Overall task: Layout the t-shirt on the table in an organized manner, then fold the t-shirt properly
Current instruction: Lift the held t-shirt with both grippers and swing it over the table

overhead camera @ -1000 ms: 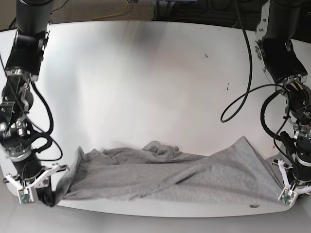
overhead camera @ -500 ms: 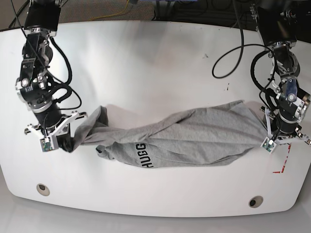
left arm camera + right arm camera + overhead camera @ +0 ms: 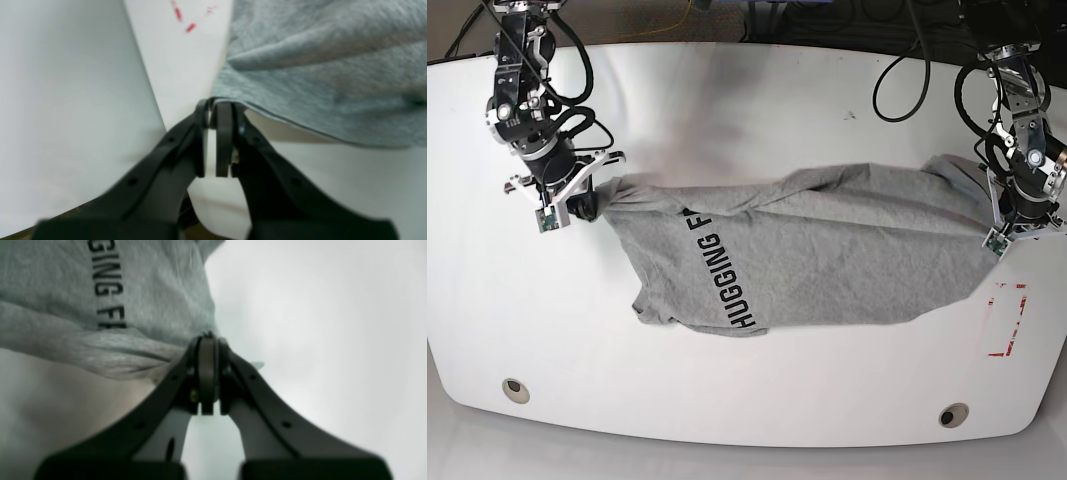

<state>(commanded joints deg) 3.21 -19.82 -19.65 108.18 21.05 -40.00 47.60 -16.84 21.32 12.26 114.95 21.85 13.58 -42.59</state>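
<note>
T-shirt (image 3: 827, 250): soft, limp, light; sags mid-frame. Left tool (image 3: 218, 106) and right tool (image 3: 207, 336) each clamp an edge; corners suit gripping.

Beyond the far edge you see a dim floor (image 3: 657, 20). Black cables (image 3: 827, 15) and a yellow cable (image 3: 689, 14) lie there.

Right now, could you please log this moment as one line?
left gripper: shut on heather-grey cotton t-shirt | right gripper: shut on t-shirt | stretched over glossy white table
</note>
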